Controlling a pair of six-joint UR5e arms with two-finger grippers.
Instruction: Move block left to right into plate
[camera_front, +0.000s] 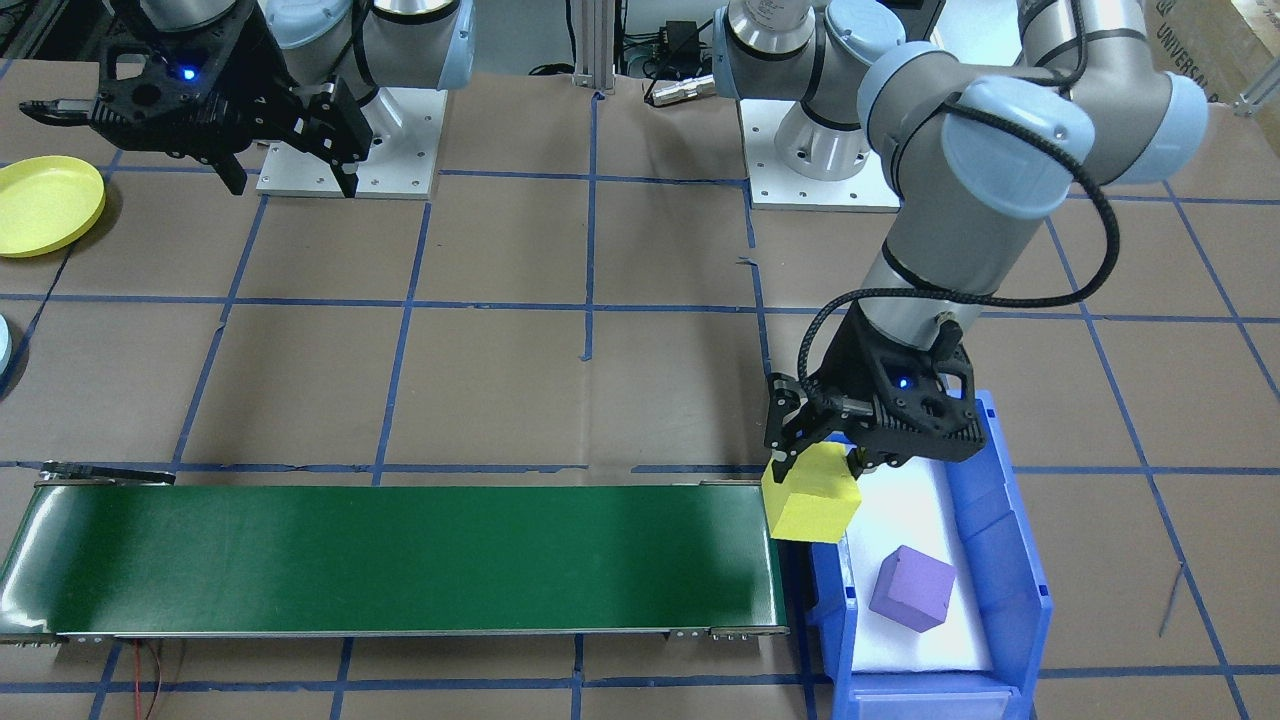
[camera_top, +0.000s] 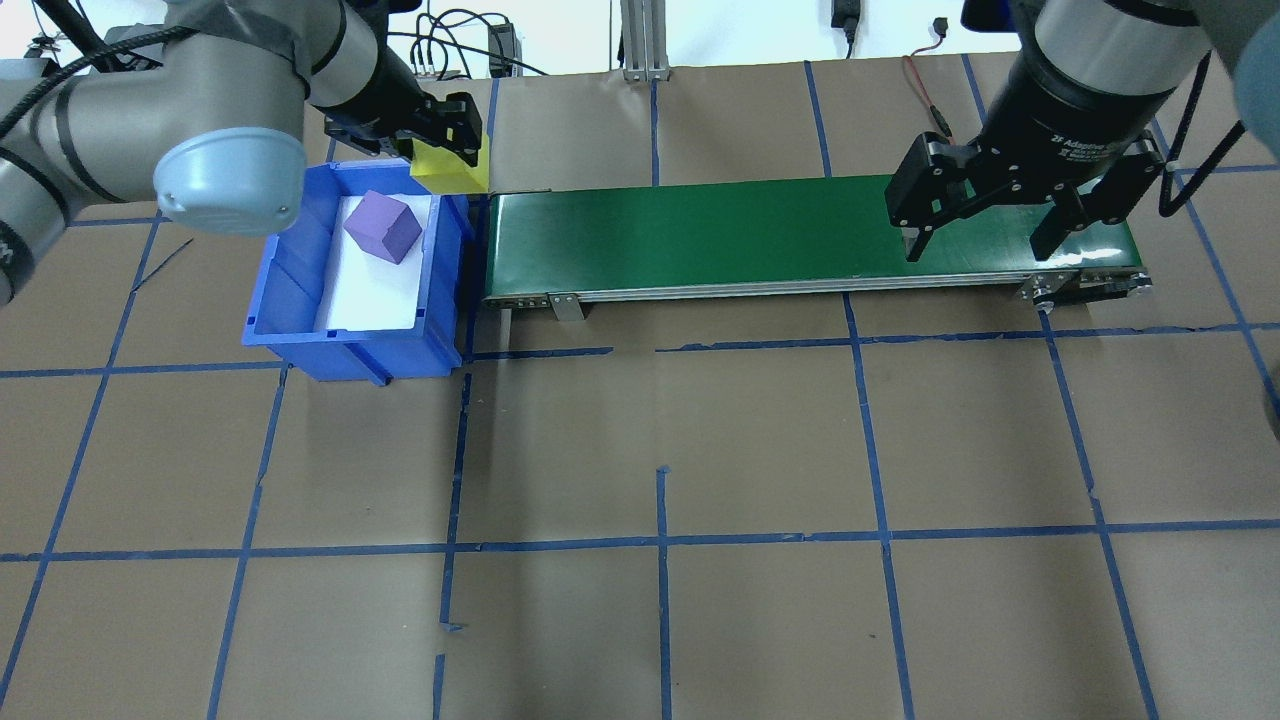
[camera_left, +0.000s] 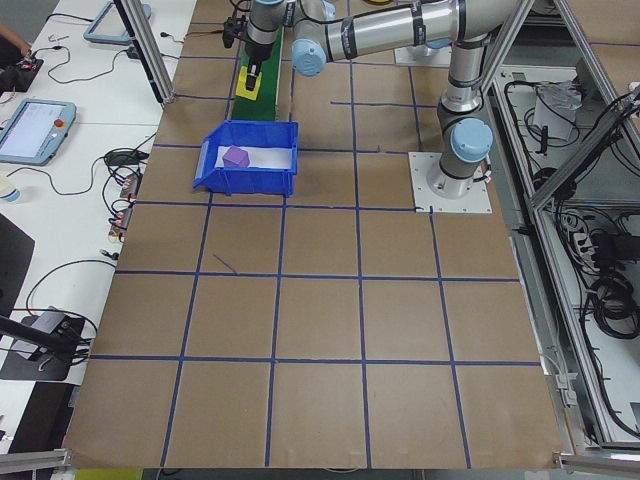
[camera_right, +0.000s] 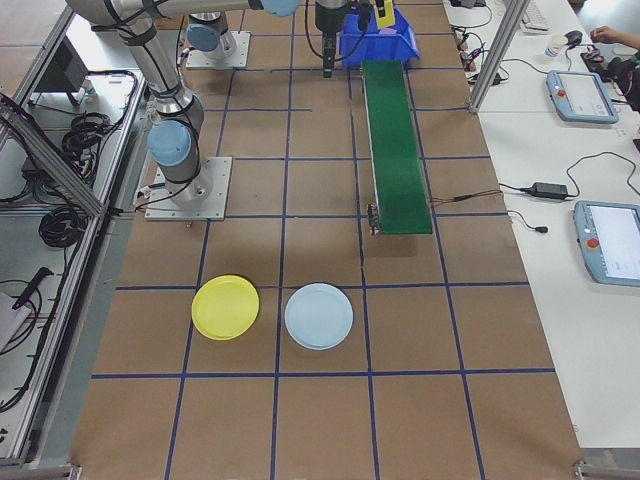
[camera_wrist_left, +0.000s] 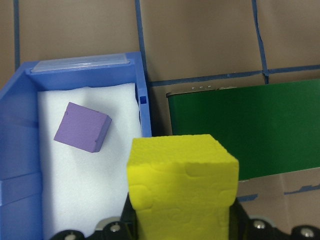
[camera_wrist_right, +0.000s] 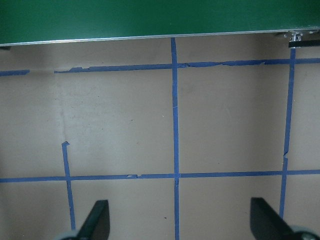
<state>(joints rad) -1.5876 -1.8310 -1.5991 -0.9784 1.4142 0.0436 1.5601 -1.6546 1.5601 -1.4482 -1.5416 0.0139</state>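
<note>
The left gripper (camera_front: 818, 462) is clamped on a bright yellow foam cube (camera_front: 810, 494), one finger on each side, and holds it in the air. In the front-facing view the cube hangs over the gap between the rim of the blue plastic bin (camera_front: 1005, 560) and the near end of the long green conveyor belt (camera_front: 400, 560). The left wrist view shows the same yellow cube (camera_wrist_left: 182, 185) pinched between the fingers, with bin wall and belt end below it.

A purple foam cube (camera_front: 911, 588) lies tilted on the white foam liner (camera_front: 900, 520) inside the bin, apart from the yellow cube.

The right gripper (camera_top: 985, 240) hangs above the bare table beside the belt with its fingers spread wide and nothing between them; the right wrist view shows both fingertips (camera_wrist_right: 97, 222) well apart over the brown, blue-taped table (camera_wrist_right: 125, 125).

The round bright yellow plastic plate (camera_right: 225, 307) sits on the table on the robot's right side, well apart from the belt's end. A round pale blue plate (camera_right: 319, 316) lies just beside it. Neither plate carries a block.
</note>
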